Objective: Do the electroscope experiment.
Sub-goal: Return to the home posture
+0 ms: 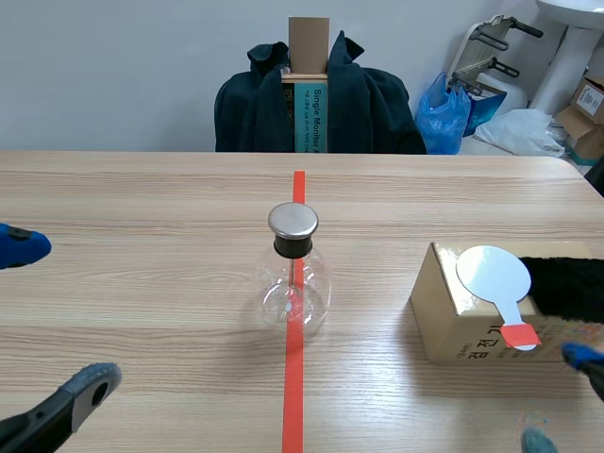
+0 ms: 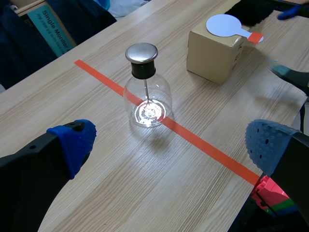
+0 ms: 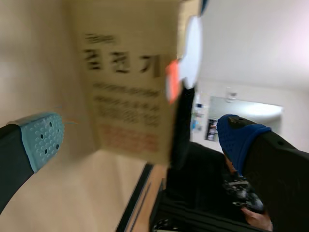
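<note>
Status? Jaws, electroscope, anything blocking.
Both jaws open, empty. Electroscope upright on the tape, untouched. White paddle lies on box, just ahead of right jaws. Nothing blocking.

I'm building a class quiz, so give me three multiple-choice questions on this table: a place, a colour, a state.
1. Where does the glass flask stand? A on a tray; B on the tape line; C on a book.
2. What colour is the paddle disc on the cardboard box? A white; B green; C black.
3. How is the left tool? A shut on a cloth; B open; C shut on a rod.
Answers: B, the tape passes under it; A, the disc shows white; B, its fingers stand apart, nothing between.
</note>
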Motion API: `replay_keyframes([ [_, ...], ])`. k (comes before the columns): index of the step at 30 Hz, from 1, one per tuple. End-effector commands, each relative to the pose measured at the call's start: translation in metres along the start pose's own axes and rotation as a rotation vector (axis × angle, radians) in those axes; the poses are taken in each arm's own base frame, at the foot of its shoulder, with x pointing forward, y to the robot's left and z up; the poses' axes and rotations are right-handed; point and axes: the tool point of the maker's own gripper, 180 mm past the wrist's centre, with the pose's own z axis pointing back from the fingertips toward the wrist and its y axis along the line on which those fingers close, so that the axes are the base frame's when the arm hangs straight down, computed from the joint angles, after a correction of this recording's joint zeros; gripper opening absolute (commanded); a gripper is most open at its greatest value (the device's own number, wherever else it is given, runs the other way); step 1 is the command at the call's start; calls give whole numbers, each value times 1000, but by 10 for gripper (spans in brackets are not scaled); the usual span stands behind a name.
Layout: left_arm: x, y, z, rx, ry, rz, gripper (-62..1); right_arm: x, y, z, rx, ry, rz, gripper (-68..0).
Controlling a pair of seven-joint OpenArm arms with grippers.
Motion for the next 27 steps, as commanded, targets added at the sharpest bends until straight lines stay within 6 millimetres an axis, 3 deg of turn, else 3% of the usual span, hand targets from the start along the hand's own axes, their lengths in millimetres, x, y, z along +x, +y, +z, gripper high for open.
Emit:
replay_keyframes([
  [1, 5, -2, -1, -2, -24, 15, 14, -2, -20, 6, -65, -6, -22, 4],
  [4, 5, -2, -1, -2, -25, 15, 14, -1, -36, 10, -86, -22, -93, 4],
  [11, 6, -2, -1, -1, -29, 13, 14, -11, -112, -19, -133, -19, -324, 4],
  [18, 6, -2, -1, -1, -29, 13, 14, 9, -186, -46, -143, -161, -541, 4],
  [23, 6, -2, -1, -1, -29, 13, 14, 31, -214, -62, -87, -294, -675, 4],
  [27, 6, -2, -1, -1, -29, 13, 14, 50, -221, -67, -9, -385, -756, 4],
])
